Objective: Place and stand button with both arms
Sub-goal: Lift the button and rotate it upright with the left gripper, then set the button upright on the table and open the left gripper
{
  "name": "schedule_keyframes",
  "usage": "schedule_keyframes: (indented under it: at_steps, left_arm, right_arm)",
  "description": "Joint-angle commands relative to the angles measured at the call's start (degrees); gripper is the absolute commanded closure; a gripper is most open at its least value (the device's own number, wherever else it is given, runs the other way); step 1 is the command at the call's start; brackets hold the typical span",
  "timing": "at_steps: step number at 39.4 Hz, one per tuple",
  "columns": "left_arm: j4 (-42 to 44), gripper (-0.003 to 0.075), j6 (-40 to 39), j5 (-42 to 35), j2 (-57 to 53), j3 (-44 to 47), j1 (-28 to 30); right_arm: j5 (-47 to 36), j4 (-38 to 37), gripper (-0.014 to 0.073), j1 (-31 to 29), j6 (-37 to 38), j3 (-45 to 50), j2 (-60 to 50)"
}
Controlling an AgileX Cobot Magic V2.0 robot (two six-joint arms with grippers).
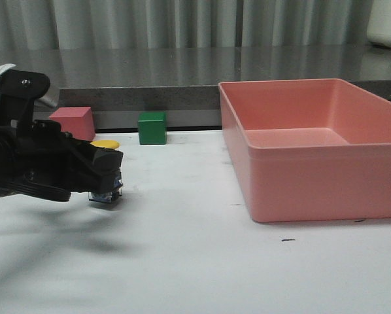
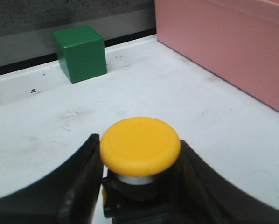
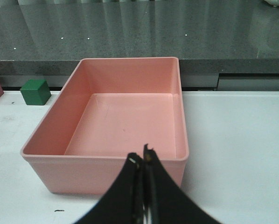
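Front view: left gripper (image 1: 105, 171) clamps upright button (image 1: 105, 190) at frame's lower left | bare table (image 1: 182, 261) before pink bin (image 1: 313, 190) | right gripper (image 3: 143, 161) out of frame, pinched shut, empty, above bin's near rim

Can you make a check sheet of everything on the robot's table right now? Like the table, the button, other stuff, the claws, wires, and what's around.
Surface: white table, a few small dark marks.
Job's things: button with yellow cap up, base at the table, between the left gripper's fingers.
Clutter: green cube, red block, empty pink bin.
Grippers: left gripper shut on the button; right gripper shut, holding nothing, in front of the bin.
Cables: black cables under the left arm.
Surroundings: grey ledge, curtain behind.
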Motion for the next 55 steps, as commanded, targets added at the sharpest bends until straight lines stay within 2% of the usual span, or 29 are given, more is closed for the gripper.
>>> schedule_keyframes:
  at_steps: [1, 8, 13, 26, 34, 40, 45, 51, 55]
  left_arm:
    - [-1.14, 0.0594, 0.11, -5.8, -1.23, -0.98, -0.39]
    - [-0.89, 0.0593, 0.11, -6.03, 0.39, -0.98, -0.39]
    - [-0.76, 0.0589, 0.11, -9.59, 0.39, -0.37, -0.39]
    - [-0.76, 0.0358, 0.11, -11.38, 0.39, 0.78, -0.39]
    - [-0.3, 0.0253, 0.11, -11.38, 0.39, 0.78, -0.39]
    - [1.79, 0.0214, 0.11, -11.25, -0.32, 0.78, -0.39]
    - [4.73, 0.0214, 0.11, -7.25, -4.0, 0.78, -0.39]
    - [4.62, 0.0216, 0.11, 5.73, -13.0, 0.0, -0.39]
    - [4.87, 0.0216, -3.45, 11.85, -18.93, -1.07, -0.72]
  right_arm:
    - [-5.05, -0.77, 0.0663, -0.31, -0.47, -1.34, 0.33]
    - [-5.05, -0.77, 0.0663, -0.31, -0.47, -1.34, 0.33]
    - [-5.05, -0.77, 0.0663, -0.31, -0.47, -1.34, 0.33]
    - [-5.05, -0.77, 0.0663, -0.31, -0.47, -1.34, 0.33]
    - [-5.05, -0.77, 0.0663, -0.31, -0.47, -1.34, 0.33]
    - [-5.05, -0.77, 0.0663, -0.31, -0.47, -1.34, 0.33]
    - [-5.05, -0.77, 0.0663, -0.31, -0.47, -1.34, 0.33]
    - [-5.05, -0.77, 0.0663, -0.31, -0.47, -1.34, 0.33]
    - [-5.05, -0.77, 0.0663, -0.31, -0.47, -1.34, 0.33]
